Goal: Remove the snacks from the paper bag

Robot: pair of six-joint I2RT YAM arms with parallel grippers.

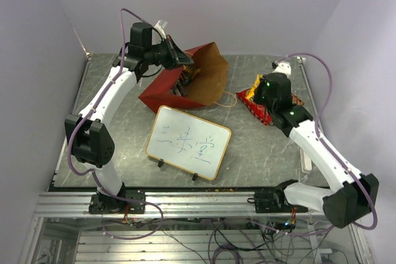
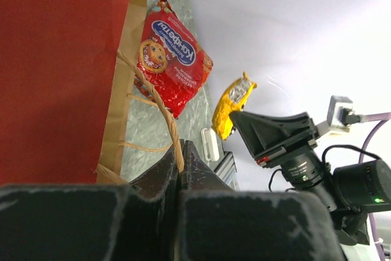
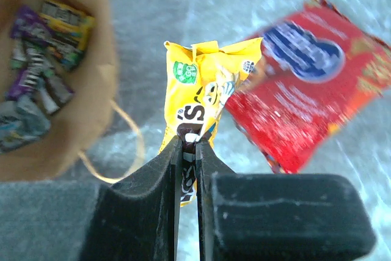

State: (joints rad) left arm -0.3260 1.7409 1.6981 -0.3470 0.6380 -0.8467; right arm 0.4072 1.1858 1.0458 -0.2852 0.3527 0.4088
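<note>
The paper bag [image 1: 207, 72] lies on its side, red outside [image 2: 61, 71] and brown inside, with its mouth toward the right. My left gripper [image 2: 181, 152] is shut on its string handle [image 2: 160, 105] at the upper rim. Several small candy packets [image 3: 36, 59] lie inside the bag. My right gripper [image 3: 189, 146] is shut on a yellow candy packet [image 3: 204, 90], held above the table to the right of the bag's mouth. The large red chip bag [image 3: 311, 84] lies on the table just beyond it [image 1: 258, 110].
A white gold-framed whiteboard [image 1: 189, 141] stands in front of the bag, near the table's middle. A small white block [image 2: 211, 143] lies by the right edge. A loose handle loop [image 3: 131, 151] rests on the table at the bag's mouth. Walls close in on three sides.
</note>
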